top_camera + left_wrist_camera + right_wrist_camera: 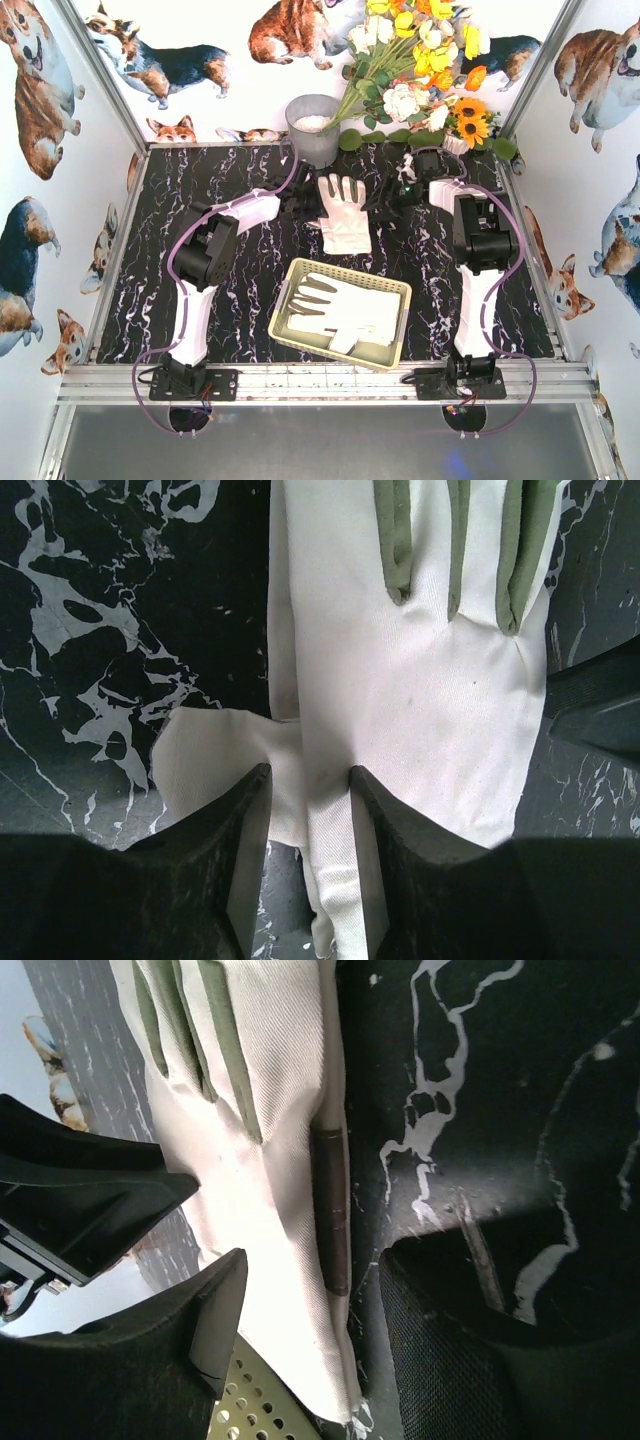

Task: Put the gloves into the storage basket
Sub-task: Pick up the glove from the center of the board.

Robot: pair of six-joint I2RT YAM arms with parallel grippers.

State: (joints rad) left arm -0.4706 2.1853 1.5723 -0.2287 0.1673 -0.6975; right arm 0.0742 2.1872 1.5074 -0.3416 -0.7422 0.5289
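Basically glove (342, 215) runs near-far, fingers twd back wall (240, 90).

Robot lab test cell: aluminium frame (330, 383), corgi-print walls (50, 200), black marble-pattern table (250, 290).

Black marble-patterned table (250, 290). Resting directly on it: cream lattice basket (350, 275) near front centre, set askew; white glove (342, 215) behind it, lying flat, possibly a stacked pair; grey bucket (313, 130) at rear; flowers (420, 70) across the rear right corner.
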